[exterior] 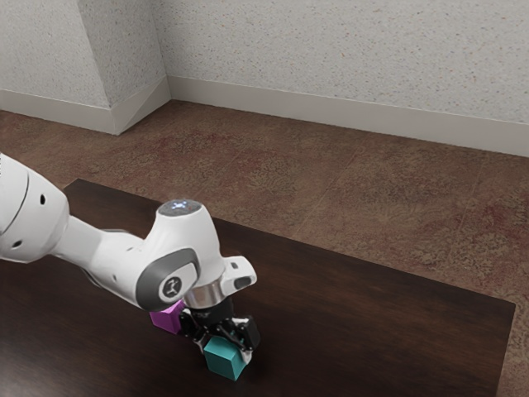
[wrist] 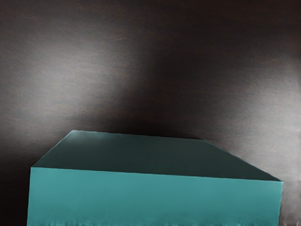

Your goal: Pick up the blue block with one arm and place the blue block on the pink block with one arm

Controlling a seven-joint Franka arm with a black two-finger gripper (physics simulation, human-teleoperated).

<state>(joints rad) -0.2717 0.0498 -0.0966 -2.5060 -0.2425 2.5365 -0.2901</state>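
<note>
Broadly, the dark wooden table (exterior: 372, 314) carries everything, and the white Franka arm (exterior: 107, 256) reaches down over its near part. The gripper (exterior: 224, 339) has its fingers clamped on two sides of the blue block (exterior: 226, 361), just beside the pink block (exterior: 168, 318), toward the exterior view's right.

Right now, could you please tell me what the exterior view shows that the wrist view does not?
The exterior view adds the arm, the pink block partly hidden behind the hand, the floor and the wall. The wrist view adds a close look at the top face and near side of the blue block, right under the hand. Both show the blue block and the dark table.
</note>
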